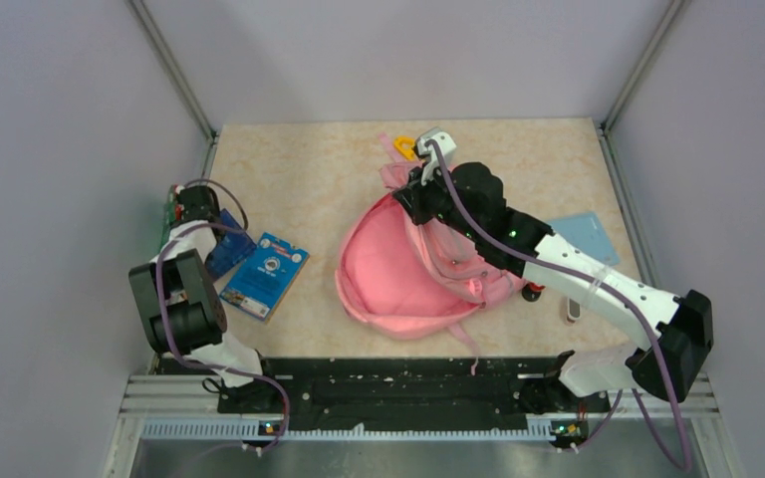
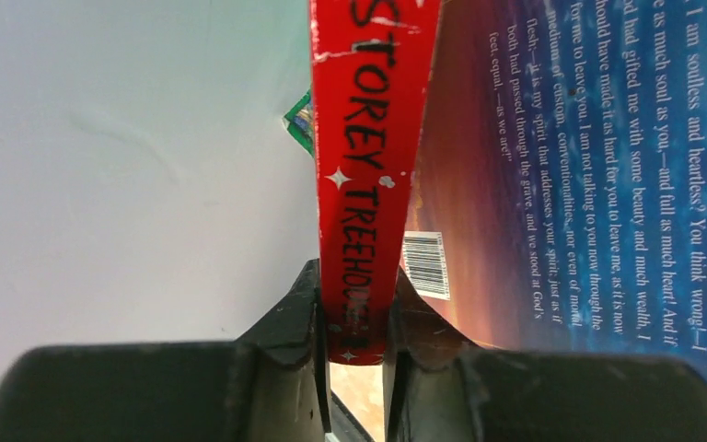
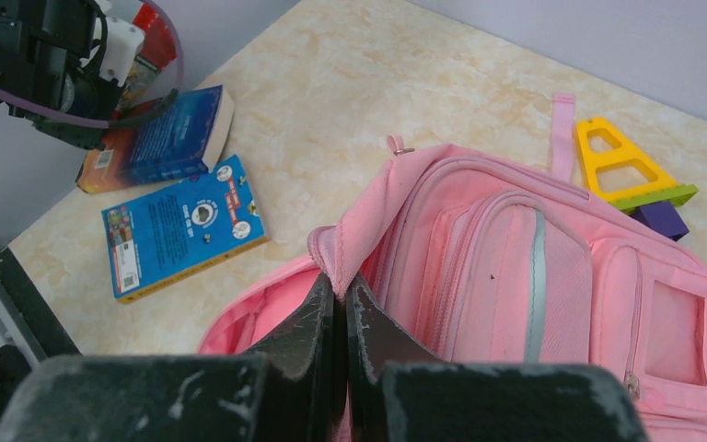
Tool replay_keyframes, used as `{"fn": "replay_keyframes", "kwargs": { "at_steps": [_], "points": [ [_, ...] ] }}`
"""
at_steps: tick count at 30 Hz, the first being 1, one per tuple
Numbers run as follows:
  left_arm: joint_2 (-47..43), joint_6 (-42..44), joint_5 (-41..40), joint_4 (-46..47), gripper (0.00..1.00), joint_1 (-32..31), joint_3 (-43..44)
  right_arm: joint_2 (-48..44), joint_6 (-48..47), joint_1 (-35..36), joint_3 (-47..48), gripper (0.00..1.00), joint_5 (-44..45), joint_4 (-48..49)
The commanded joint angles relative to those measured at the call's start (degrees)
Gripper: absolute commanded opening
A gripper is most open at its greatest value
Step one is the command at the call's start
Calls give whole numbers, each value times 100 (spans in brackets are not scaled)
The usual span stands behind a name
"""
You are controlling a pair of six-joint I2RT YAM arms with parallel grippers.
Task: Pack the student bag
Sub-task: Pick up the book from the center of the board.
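The student bag [image 1: 398, 269], a big pink backpack, lies mid-table with its main compartment gaping toward the left. My right gripper [image 3: 341, 285] is shut on the fabric rim of that opening and holds it up; the front pockets and window patch [image 3: 672, 331] face the camera. At the far left, by the wall, my left gripper [image 2: 354, 295] is clamped on the spine of a thin red book [image 2: 373, 166] standing on edge. A dark blue book [image 2: 589, 184] lies flat right beside it.
A bright blue book [image 1: 265, 275] lies flat between the left arm and the bag. A yellow toy [image 3: 621, 166] and a purple block [image 3: 660, 219] sit behind the bag. A pale blue card [image 1: 583, 236] and a small white item [image 1: 573, 312] lie right of it.
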Motion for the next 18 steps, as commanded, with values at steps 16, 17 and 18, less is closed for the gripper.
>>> {"fn": "replay_keyframes", "kwargs": {
  "at_steps": [16, 17, 18],
  "points": [
    [-1883, -989, 1143, -708, 0, -340, 590, -211, -62, -51, 474, 0, 66, 146],
    [-2092, -1140, 1433, -807, 0, -480, 638, -239, -90, -51, 497, 0, 59, 104],
    [-2328, -1202, 1863, -899, 0, -548, 673, -254, -116, -54, 521, 0, 50, 46]
  ]
}}
